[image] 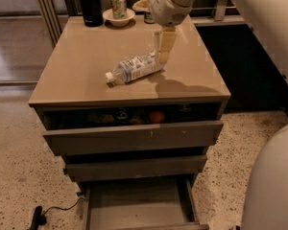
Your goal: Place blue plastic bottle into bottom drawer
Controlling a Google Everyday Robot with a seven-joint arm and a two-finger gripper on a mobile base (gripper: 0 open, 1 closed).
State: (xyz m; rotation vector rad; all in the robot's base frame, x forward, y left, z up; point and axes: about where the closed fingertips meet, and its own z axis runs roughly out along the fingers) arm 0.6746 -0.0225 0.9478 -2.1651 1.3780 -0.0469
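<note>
The blue plastic bottle (134, 68) lies on its side on the cabinet top (86, 56), white cap pointing front left. My gripper (164, 49) hangs at a tilt over the cabinet top, just behind the bottle's base end and close to touching it; nothing shows in its grasp. The bottom drawer (139, 202) is pulled out below, showing a plain grey interior with nothing in it.
The top drawer (134, 135) is ajar, showing an orange fruit (156, 116) and cans. At the back of the cabinet top stand a black flask (90, 4), a white bowl (119, 17) holding a can, and another can (149, 16). A cable (38, 217) lies on the floor.
</note>
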